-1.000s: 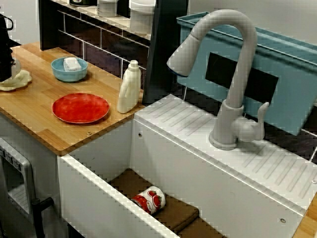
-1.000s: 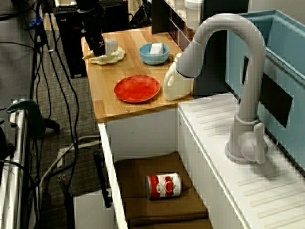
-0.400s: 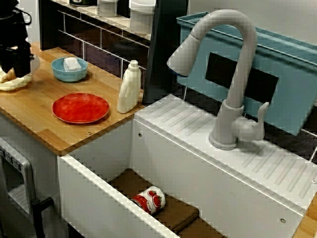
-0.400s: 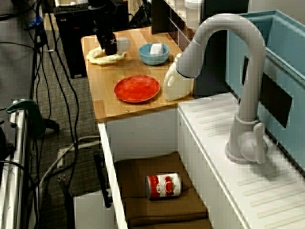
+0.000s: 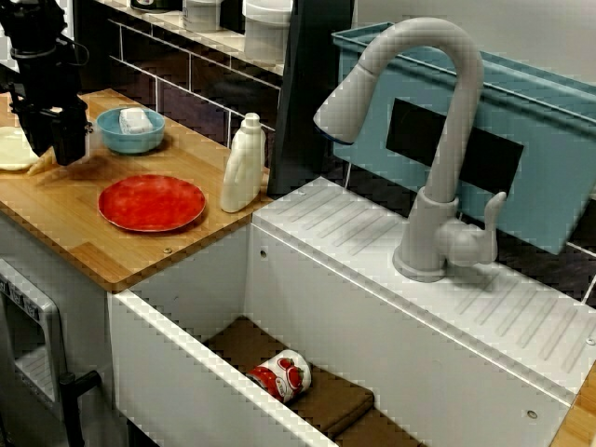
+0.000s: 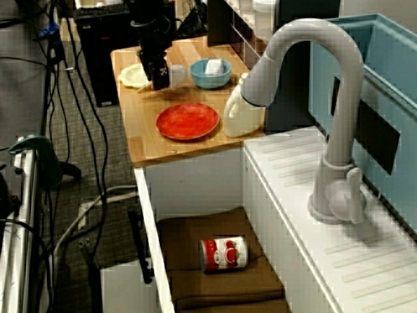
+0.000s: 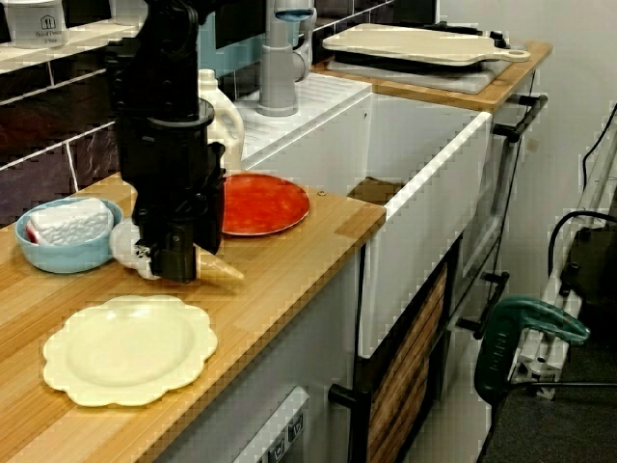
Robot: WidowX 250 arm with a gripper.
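Tan-and-white cone toy (image 7: 220, 270) pinched crosswise in my gripper (image 7: 176, 264), ends poking out either side, near cream plate (image 7: 130, 349).

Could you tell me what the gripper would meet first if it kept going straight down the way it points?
Pointing down, the gripper would most likely meet the counter, on the bare patch between the cream plate, bowl and red plate. The cone toy it grips may touch first; height is unclear.
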